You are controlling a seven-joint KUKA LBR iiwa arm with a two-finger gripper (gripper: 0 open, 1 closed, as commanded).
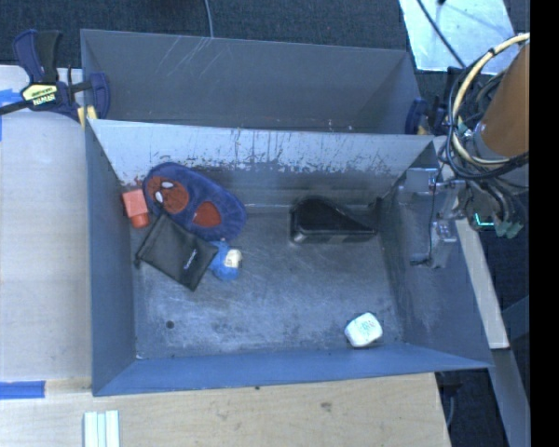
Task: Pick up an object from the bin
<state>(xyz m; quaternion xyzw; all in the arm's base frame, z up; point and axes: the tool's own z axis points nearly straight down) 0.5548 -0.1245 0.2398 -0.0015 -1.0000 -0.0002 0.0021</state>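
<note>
Gripper [435, 236] over right wall of bin [417, 310], opening and load cannot be told; black wedge [331, 222] nearest, to its left; white lump [363, 329] below-left

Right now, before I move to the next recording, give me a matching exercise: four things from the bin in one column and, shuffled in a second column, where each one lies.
Things
1. orange block
2. black wedge-shaped thing
3. white rounded thing
4. flat black square

Places
A. near the lower right corner of the bin floor
B. by the left wall, beside the blue oval thing with red patches
C. mid-floor, toward the back wall
D. left half, just below the blue oval thing in the view

Pairs: 1-B, 2-C, 3-A, 4-D
</note>
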